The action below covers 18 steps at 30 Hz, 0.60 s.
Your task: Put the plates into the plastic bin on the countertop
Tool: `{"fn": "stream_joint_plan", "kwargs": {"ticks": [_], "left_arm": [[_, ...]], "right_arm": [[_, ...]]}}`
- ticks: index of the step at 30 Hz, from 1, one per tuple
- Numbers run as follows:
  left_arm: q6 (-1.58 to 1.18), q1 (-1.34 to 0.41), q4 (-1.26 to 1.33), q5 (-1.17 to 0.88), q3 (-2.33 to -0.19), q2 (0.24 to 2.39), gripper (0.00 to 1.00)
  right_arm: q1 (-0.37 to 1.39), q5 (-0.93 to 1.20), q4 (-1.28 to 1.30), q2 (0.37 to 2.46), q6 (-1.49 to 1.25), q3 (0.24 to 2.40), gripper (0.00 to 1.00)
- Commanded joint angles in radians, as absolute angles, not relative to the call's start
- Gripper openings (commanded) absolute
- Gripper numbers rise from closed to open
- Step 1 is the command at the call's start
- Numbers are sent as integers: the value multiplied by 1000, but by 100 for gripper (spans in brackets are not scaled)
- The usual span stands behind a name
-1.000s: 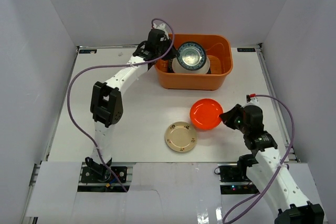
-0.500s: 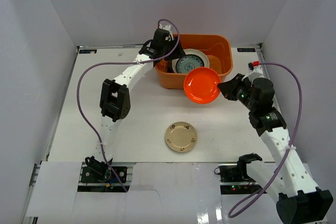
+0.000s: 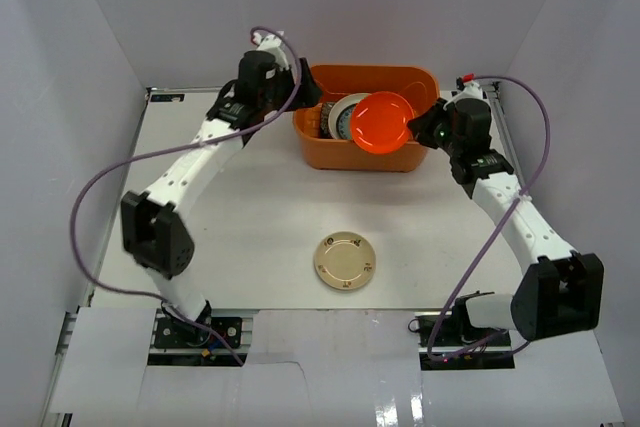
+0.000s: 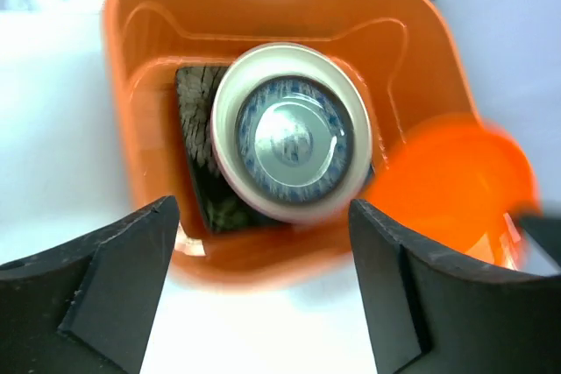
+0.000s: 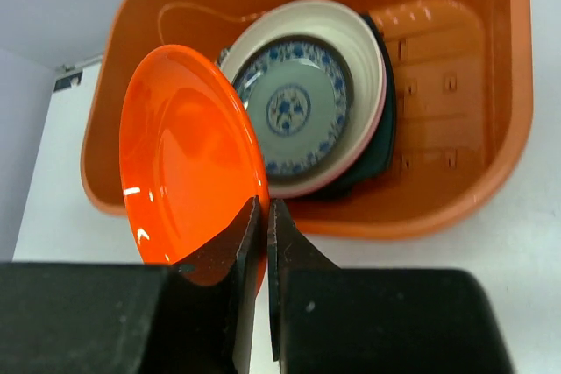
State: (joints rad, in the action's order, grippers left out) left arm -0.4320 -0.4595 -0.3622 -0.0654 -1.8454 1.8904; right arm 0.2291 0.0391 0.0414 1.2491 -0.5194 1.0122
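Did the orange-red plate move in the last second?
Yes. The orange-red plate moved away from the cream-gold plate, toward the far wall; the right pincer holds it over the orange bin.

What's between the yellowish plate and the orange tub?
Nothing, just bare white countertop between the cream-gold plate and the plastic bin, in the top view.

- Top external: fixed high at the near edge, looking down on the whole countertop (image 3: 270, 207).
- Left wrist: close above the plastic bin (image 4: 140, 85), looking in.
- Right wrist: close, looking into the same bin; all three views share it.
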Motion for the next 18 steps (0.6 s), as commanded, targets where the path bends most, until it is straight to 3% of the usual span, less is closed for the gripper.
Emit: {"fn": "stream_joint_plan", "kwargs": {"ticks": [1, 6, 10, 13, 18], "left_arm": [[-449, -463, -281, -15, -1566, 1558, 89], [-494, -476, -299, -41, -1081, 1315, 92], [-570, -503, -330, -164, -864, 1227, 92], [-636, -540, -293, -189, -752, 1226, 92], [-643, -616, -236, -245, -741, 1313, 92]], "right_arm": [[224, 12, -138, 1321, -514, 1123, 8], [221, 6, -150, 1498, -506, 1241, 8], [222, -20, -130, 1604, -482, 1308, 8], [221, -26, -114, 1678, -471, 1351, 8], [221, -38, -83, 1747, -448, 1403, 8]]}}
